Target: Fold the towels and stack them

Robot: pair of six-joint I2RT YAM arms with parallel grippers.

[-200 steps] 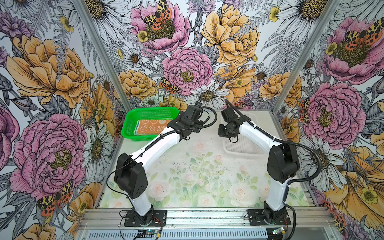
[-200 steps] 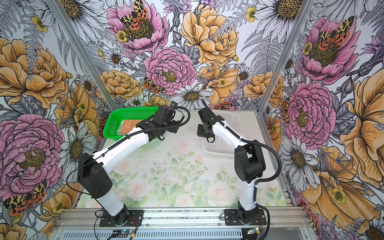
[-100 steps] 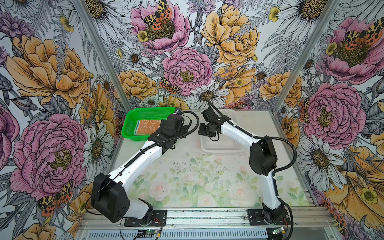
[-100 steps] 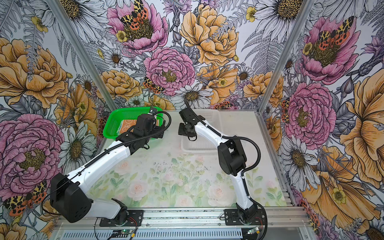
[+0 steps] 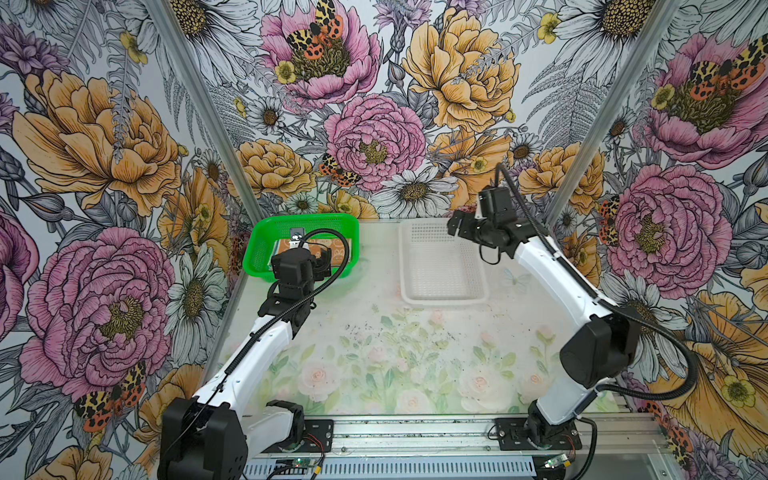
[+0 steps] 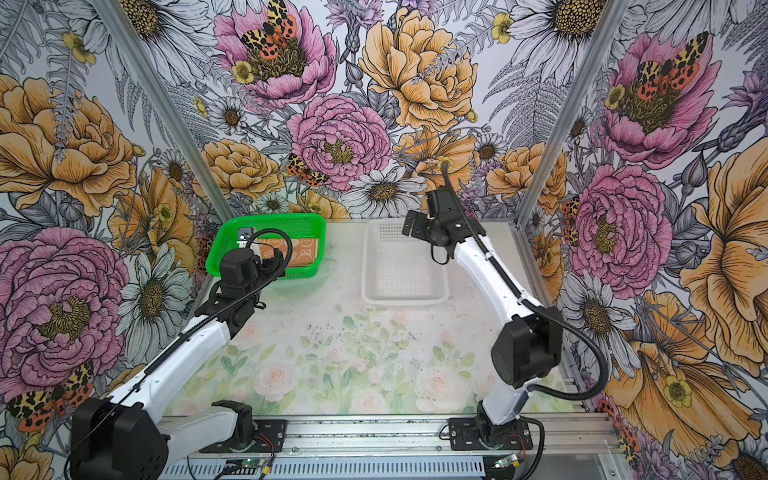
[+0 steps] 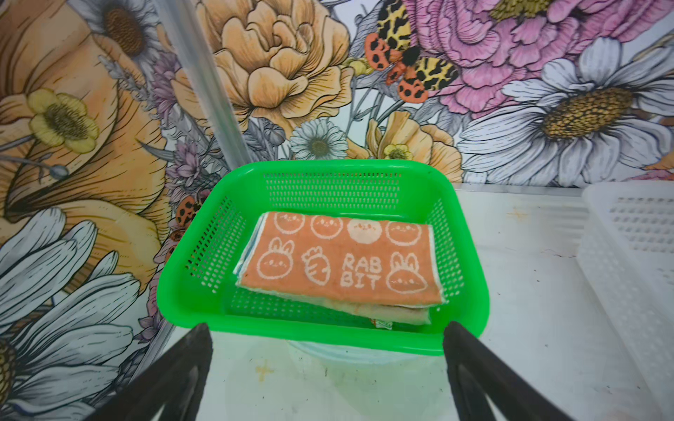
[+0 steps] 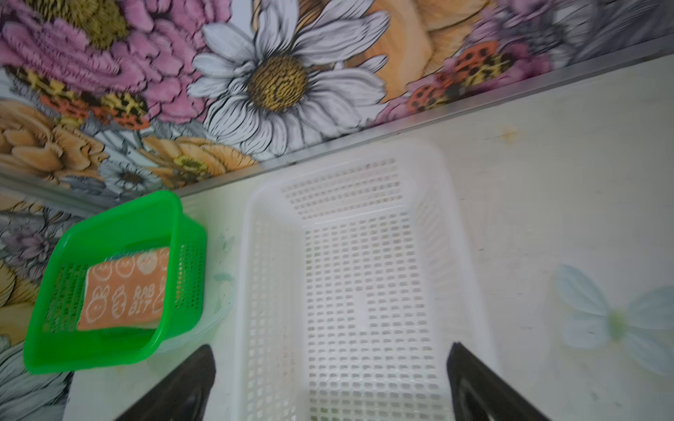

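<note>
The towels (image 7: pixel 343 262) lie folded in a stack inside the green basket (image 7: pixel 328 166). The orange one with white rabbits is on top, a cream one lies under it, and a blue edge shows at one side. In both top views the towels (image 5: pixel 332 249) (image 6: pixel 305 251) sit at the back left. My left gripper (image 5: pixel 318 266) (image 7: pixel 326 364) hangs open just in front of the basket's near rim and holds nothing. My right gripper (image 5: pixel 455 226) (image 8: pixel 330 375) is open over the white basket (image 8: pixel 251 255), which has nothing in it.
The green basket (image 5: pixel 324 218) and the white basket (image 5: pixel 444 297) stand side by side by the back wall. The left side wall stands close to the green one. The floral table surface (image 5: pixel 395 353) stretches in front of them.
My right gripper has opened and swung right, and it now hangs over the white basket, which has shifted left. My left gripper has drawn back left and toward the front, to the green basket's near rim.
</note>
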